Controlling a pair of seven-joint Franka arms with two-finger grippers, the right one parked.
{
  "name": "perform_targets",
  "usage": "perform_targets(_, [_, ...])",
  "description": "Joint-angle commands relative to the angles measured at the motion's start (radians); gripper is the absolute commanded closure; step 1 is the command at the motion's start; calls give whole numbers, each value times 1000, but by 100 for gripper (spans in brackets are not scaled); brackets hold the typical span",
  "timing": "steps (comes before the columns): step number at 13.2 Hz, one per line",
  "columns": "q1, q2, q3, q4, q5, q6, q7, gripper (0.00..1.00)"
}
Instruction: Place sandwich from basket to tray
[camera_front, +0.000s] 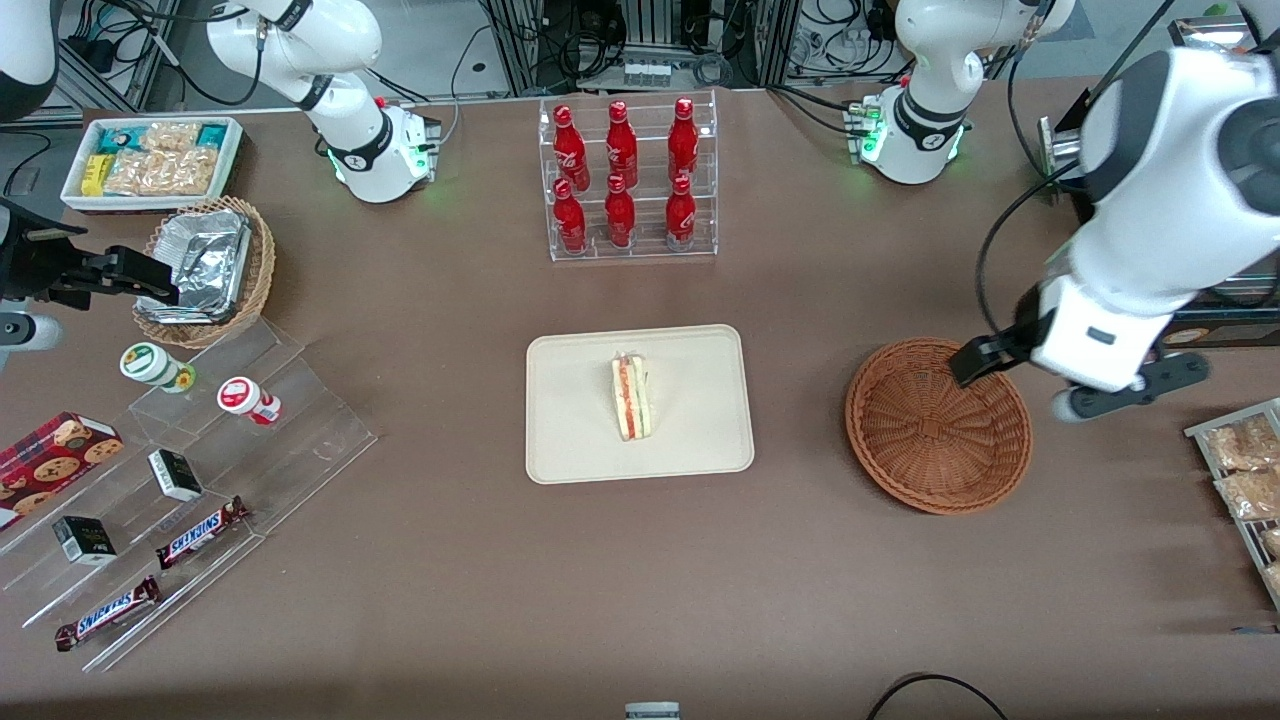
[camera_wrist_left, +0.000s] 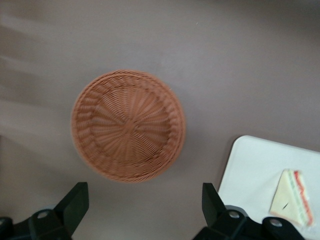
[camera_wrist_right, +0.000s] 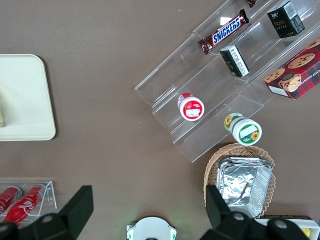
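Front view, nearest first: we find the sandwich (camera_front: 631, 397) lying on the tray (camera_front: 570, 440), near its middle, its long axis running nearer-to-farther from the camera, filling stripe up. The basket (camera_front: 938, 427) sits well apart from the tray, toward the working arm's end of the bench (camera_front: 640, 580), and holds nothing. The gripper (camera_front: 985, 358) hovers above the basket's farther rim, released, fingers spread and holding nothing; the wrist view confirms both fingers (camera_wrist_left: 75, 202) wide apart with nothing between them. The sandwich lies sideways from the gripper, toward the parked arm. We judge the placement complete. In the wrist view the sandwich is just inside the frame edge.
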Motion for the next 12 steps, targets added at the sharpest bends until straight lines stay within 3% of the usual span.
perform_targets(1, [128, -72, -7, -37, -52, -58, 190, 0])
perform_targets(8, [227, -186, -1, -151, -52, -101, 379, 0])
perform_targets(11, [204, -193, 30, -140, -52, -108, 374, 0])
perform_targets(12, [131, -190, 103, -128, -53, -108, 376, 0])
